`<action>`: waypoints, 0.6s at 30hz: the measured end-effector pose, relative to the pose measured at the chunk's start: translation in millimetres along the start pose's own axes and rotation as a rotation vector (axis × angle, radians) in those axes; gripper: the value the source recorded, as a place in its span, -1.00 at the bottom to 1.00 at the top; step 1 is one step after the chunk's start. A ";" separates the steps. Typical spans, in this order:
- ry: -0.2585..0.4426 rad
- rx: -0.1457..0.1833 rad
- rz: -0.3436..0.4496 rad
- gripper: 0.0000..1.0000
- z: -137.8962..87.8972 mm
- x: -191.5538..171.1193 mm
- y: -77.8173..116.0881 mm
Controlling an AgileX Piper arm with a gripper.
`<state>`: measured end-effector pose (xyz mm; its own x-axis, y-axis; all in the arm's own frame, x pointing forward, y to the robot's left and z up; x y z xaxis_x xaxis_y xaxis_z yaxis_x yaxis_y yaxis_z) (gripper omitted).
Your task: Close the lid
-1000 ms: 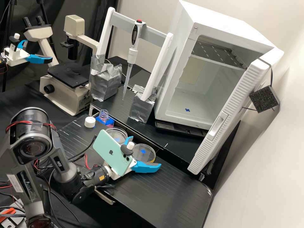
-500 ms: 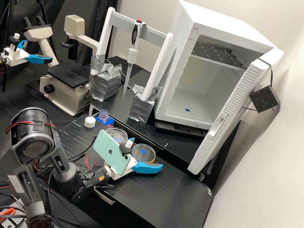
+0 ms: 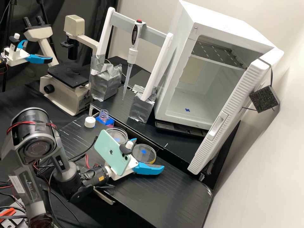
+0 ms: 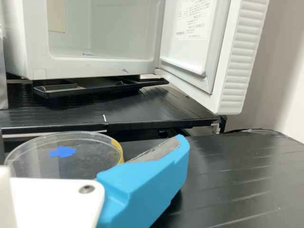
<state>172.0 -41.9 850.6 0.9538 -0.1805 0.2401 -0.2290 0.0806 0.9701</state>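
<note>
So the incubator (image 3: 221,28) is standing open at the back. The gripper (image 3: 149,154) is sitting right by the nearer clear dish (image 3: 147,155), fingers spread, probably making room for that wide rim. That dish, maybe the lid, is lying near the farther dish (image 3: 117,135).

The see-through dish (image 4: 83,164) has a blue patch and a bit of yellow. The phone (image 3: 106,145) is minty green. The big door (image 3: 245,90) is white with stripes.
</note>
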 end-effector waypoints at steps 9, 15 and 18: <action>0.001 -0.007 0.002 1.00 -2.3 0.6 -1.9; 0.010 -0.002 -0.005 -1.00 -4.8 1.0 -4.0; 0.012 -0.001 -0.006 -1.00 -5.9 1.2 -4.9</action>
<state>175.4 -36.7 845.9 0.9573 -0.1695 0.2341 -0.2234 0.0801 0.9714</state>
